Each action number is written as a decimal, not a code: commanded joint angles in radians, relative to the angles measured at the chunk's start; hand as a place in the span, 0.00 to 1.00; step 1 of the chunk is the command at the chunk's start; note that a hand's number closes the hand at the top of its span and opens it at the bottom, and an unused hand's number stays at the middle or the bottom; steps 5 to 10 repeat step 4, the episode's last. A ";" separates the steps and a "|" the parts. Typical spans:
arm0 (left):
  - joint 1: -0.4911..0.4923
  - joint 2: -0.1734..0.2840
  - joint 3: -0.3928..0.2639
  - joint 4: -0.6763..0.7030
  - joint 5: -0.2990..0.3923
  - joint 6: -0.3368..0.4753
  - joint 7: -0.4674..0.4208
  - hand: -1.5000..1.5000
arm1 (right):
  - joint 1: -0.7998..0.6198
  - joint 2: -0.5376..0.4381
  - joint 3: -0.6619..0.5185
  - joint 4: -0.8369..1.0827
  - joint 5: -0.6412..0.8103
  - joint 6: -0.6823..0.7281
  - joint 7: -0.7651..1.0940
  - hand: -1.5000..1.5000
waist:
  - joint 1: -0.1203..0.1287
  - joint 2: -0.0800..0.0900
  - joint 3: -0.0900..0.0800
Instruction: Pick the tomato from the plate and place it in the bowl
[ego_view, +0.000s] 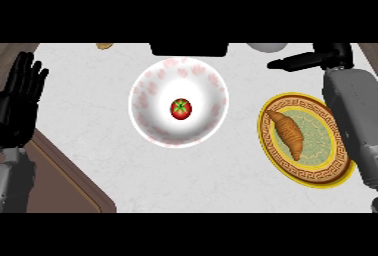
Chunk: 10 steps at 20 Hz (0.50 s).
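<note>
A: where's the tomato (181, 108)?
B: in the bowl (151, 82), dead centre of the basin, green stem star facing up at the camera. It's round, no long axis to speak of
A: plate (277, 160)?
B: right of the bowl, gold patterned rim, apart from it. Only a croissant (288, 133) on it, long axis running top-left to bottom-right
A: hands?
B: left hand (20, 95) at the left edge, fingers straight and up, released, holding nothing. Right hand (306, 61) above the plate near the top right, fingers pointing left toward the far edge, relaxed, grasping nothing. Its forearm lies along the plate's right rim
A: room?
B: bare counter (192, 175) below the bowl and between bowl and plate; brown wooden board or tray cuts the lower-left corner
</note>
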 joint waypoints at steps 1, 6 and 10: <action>-0.023 0.001 -0.001 0.006 0.002 -0.003 -0.002 0.50 | -0.001 -0.110 -0.057 0.126 -0.028 0.098 -0.121 0.00 | 0.011 0.007 0.001; 0.010 -0.014 -0.006 0.023 -0.019 0.003 -0.049 0.50 | 0.034 -0.189 -0.070 0.171 -0.035 0.199 -0.187 0.00 | 0.011 0.008 0.001; 0.010 -0.014 -0.006 0.023 -0.019 0.003 -0.049 0.50 | 0.034 -0.189 -0.070 0.171 -0.035 0.199 -0.187 0.00 | 0.011 0.008 0.001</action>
